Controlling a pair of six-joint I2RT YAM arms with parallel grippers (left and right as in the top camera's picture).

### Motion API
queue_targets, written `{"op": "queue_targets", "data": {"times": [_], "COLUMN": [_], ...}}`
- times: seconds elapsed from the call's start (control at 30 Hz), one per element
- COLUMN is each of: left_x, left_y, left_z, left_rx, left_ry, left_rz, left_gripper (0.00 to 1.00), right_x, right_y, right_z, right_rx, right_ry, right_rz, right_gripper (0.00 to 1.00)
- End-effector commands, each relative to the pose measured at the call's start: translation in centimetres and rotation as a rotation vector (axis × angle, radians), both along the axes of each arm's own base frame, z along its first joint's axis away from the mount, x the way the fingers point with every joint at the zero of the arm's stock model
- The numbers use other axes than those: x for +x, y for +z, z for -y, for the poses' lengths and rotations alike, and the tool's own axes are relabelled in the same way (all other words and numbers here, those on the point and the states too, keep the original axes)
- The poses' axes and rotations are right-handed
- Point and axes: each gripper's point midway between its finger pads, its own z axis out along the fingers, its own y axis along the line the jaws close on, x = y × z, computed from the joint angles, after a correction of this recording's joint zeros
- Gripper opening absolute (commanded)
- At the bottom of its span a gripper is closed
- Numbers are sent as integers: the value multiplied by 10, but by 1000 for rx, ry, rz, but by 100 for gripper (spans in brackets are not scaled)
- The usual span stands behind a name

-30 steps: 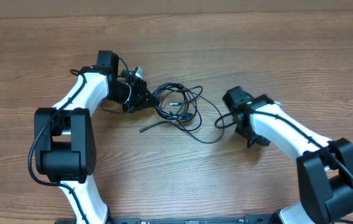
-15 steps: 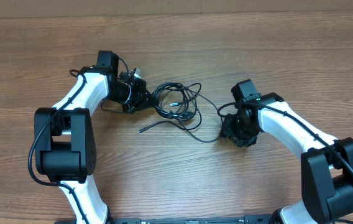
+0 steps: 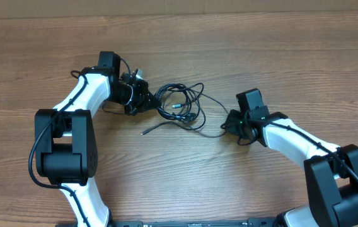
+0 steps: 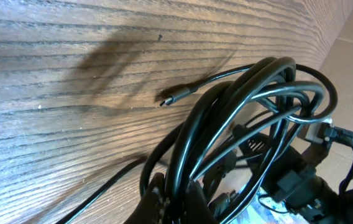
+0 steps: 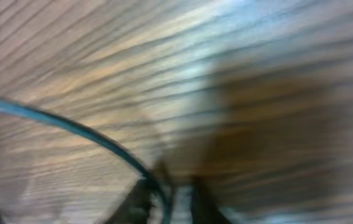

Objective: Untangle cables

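Overhead, the right gripper (image 3: 228, 125) sits nearest, on the right, its tips at the end of a long strand trailing rightward from the cables (image 3: 179, 104). The right wrist view is blurred: that strand runs in between two dark fingers (image 5: 140, 200), and I cannot tell whether they have clamped it. Left of that, a loose plug end (image 3: 144, 132) lies free on the table (image 3: 229, 38). Farther back the main tangle sits mid-table, with the left gripper (image 3: 146, 101) at its left edge, clenched on several looped cords. I judge the step to be pinning the bundle while drawing one strand out. The next move calls for a sure hold on that strand, then a slow pull rightward, away from the tangle.
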Motion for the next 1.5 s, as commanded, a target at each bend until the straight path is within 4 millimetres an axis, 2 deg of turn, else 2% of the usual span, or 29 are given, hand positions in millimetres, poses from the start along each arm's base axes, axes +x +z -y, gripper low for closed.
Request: {"op": "queue_targets", "data": {"times": [0.0, 0.13, 0.3, 0.43, 0.53, 0.73, 0.87, 0.97, 1.1, 1.2, 1.3, 1.37, 1.47], "left_x": [4, 6, 9, 10, 10, 12, 13, 13, 14, 14, 14, 14, 12], "left_y": [3, 2, -4, -4, -4, -17, -21, -21, -21, -21, -20, -19, -11], "left_z": [2, 1, -5, -5, -5, -19, -26, -25, -25, -25, -24, -22, -13], "left_rx": [-8, 2, 47, 48, 50, 161, 211, 211, 215, 217, 216, 201, 135], "left_ry": [-1, 0, 7, 7, 7, 22, -2, -51, -109, -144, -187, -220, -280], "left_rz": [8, 20, 31, 33, 34, 40, 69, 112, 164, 199, 238, 269, 330], "left_gripper": [4, 4, 4, 4, 4, 4, 4, 4, 4, 4, 4, 4, 4], "right_x": [-21, -10, 11, 20, 20, 9, 6, 5, 13, 27, 43, 48, 45], "right_y": [-28, -12, 25, 51, 63, 64, 71, 87, 111, 125, 129, 125, 111], "right_z": [42, 39, 33, 32, 41, 53, 73, 92, 98, 91, 72, 51, 10], "right_rx": [-195, -213, -239, -280, -338, -409, -555, -696, -812, -855, -842, -766, -536], "right_ry": [-82, -43, 24, 96, 93, 145, 229, 270, 281, 290, 322, 347, 417], "right_rz": [-63, -58, -55, -59, -73, -123, -144, -165, -139, -69, 17, 59, 73], "right_gripper": [4, 4, 4, 4, 4, 4, 4, 4, 5, 6, 8, 9, 16]}}
